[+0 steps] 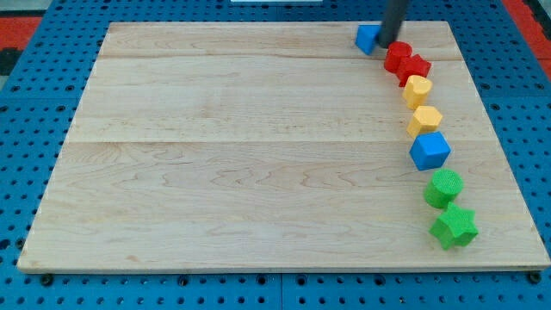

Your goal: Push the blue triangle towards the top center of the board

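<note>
To the view's left of my tip [392, 43], past the blue triangle [368, 38] touching it, the desk [232, 155] lies wide open. Below my tip a packed column blocks the way: red blocks [405, 62], yellow blocks [421, 103], blue cube [429, 150], green blocks [448, 208], hugging the right edge.

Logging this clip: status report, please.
My tip against blue triangle's right side. Triangle near top edge, right of center. Red blocks just behind tip; leftward path open.

You see my tip [390, 41] at the board's [241, 146] one o'clock, the triangle [368, 38] touching its nine o'clock side, seven blocks trailing toward five o'clock.
</note>
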